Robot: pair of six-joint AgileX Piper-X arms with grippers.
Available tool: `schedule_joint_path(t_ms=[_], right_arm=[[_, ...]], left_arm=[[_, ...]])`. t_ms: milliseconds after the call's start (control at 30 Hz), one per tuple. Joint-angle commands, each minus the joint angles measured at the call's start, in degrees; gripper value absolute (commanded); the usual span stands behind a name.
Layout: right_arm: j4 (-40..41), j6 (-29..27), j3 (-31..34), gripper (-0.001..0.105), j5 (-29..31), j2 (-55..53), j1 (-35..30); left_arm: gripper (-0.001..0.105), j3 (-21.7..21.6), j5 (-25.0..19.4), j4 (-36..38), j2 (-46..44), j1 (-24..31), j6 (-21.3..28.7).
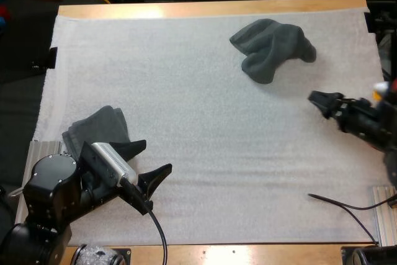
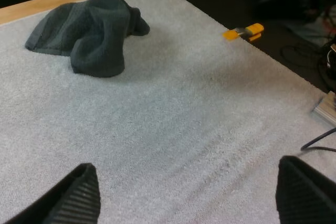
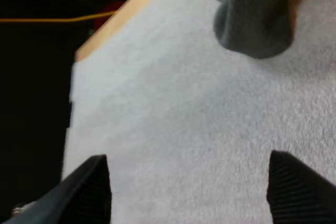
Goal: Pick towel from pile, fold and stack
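Observation:
A crumpled dark grey-green towel (image 1: 270, 48) lies on the white mat toward the far right. A second towel (image 1: 96, 130), loosely folded, rests at the mat's left edge, partly hidden under my left arm. My left gripper (image 1: 152, 161) hovers just right of that towel, open with nothing between its fingers. From the left wrist view the crumpled towel (image 2: 86, 30) lies far ahead of the left gripper (image 2: 189, 198). My right gripper (image 1: 317, 100) is open, below and to the right of the crumpled towel. The right wrist view has the towel (image 3: 257, 14) beyond the right gripper (image 3: 191, 192).
The white mat (image 1: 205, 153) covers most of the wooden table (image 1: 211, 8). A black cable (image 1: 347, 206) lies on the mat near the front right corner. A metal rail (image 1: 43, 150) sits at the mat's left edge.

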Motion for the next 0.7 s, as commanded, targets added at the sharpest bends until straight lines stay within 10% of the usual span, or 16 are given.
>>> schedule_joint_path(t_ms=[0,667], right_arm=[[-1.8,0.4,-0.7,0.062,2.5,0.8,1.4],[-5.2,5.2,-22.3,0.062,16.5,32.2,10.0]], left_arm=[[0.068,-0.4,0.2,-0.7,0.0,-0.3,-0.5],[0.068,-0.4,0.3,-0.6,0.0,-0.3,-0.5]])
